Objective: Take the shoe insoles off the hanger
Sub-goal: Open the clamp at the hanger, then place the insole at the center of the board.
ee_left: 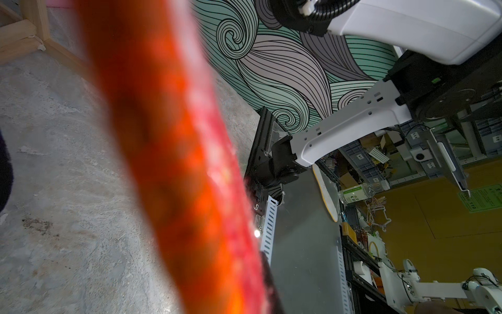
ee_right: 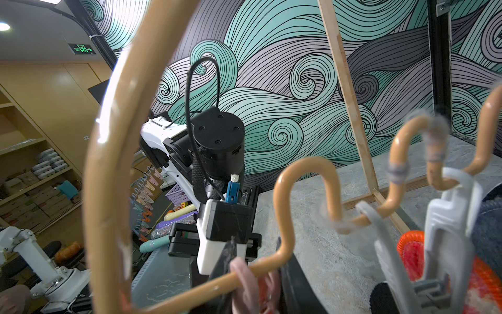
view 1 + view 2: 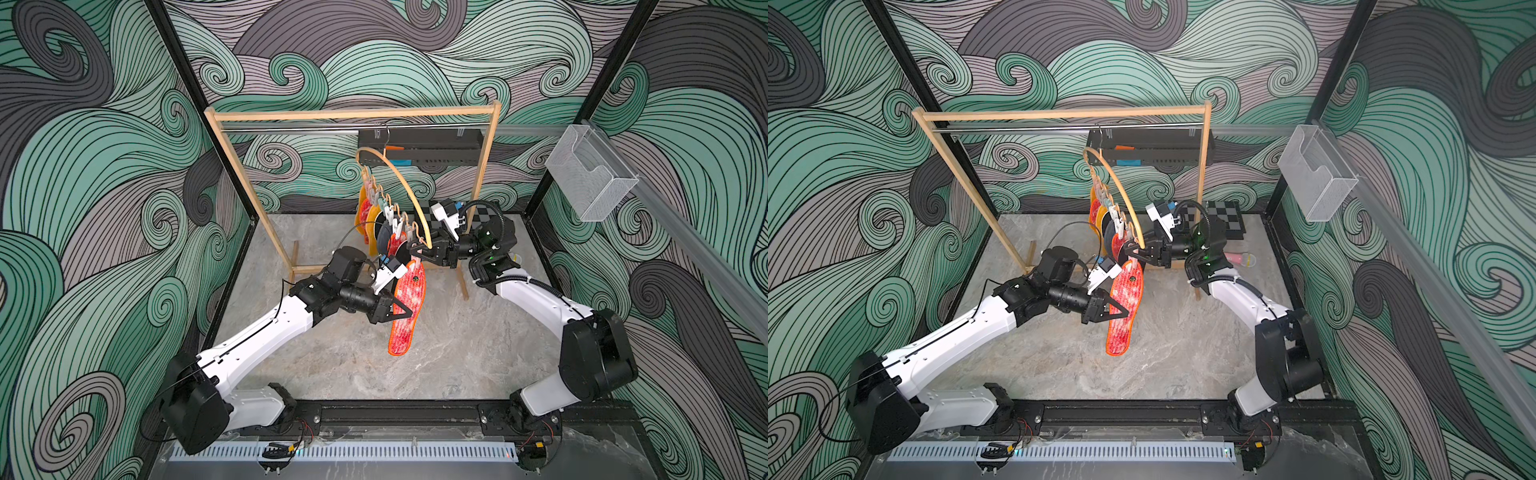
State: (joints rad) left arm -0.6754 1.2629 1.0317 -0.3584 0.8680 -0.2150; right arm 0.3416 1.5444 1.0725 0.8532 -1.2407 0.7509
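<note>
You are freeing the red-and-white insole (image 3: 406, 332) from the peg at the low end of the hanger (image 2: 102, 174). Your left gripper (image 3: 401, 309) has its jaws closed flat on that insole, about midway down its length. Your right gripper (image 3: 417, 249) is closing at the hanger's low tip. In the right wrist view it appears to be pinching the pink peg (image 2: 243, 274) there.

To do this well, I judge you should hold the squeeze on the peg so its mouth opens. Then draw the insole downward with the left arm, along the insole's own length rather than sideways. Pull gently: the hanger is held only by its hook on the rail of the wooden rack (image 3: 353, 113) and sits at a slant. A hard tug would likely drag it and shake the other insoles (image 3: 368, 214). If the insole resists, the peg is probably not open enough, so squeeze again rather than yank.

The insole is a flat foot-shaped pad, mottled red and white with a bright orange stitched edge, and it looks thin and bendy. It hangs in the air above the grey table (image 3: 457, 365), its upper end at the peg and its lower end free, between your two grippers. The others, yellow, red and dark, are bunched along the hanger's wavy bar further up.
</note>
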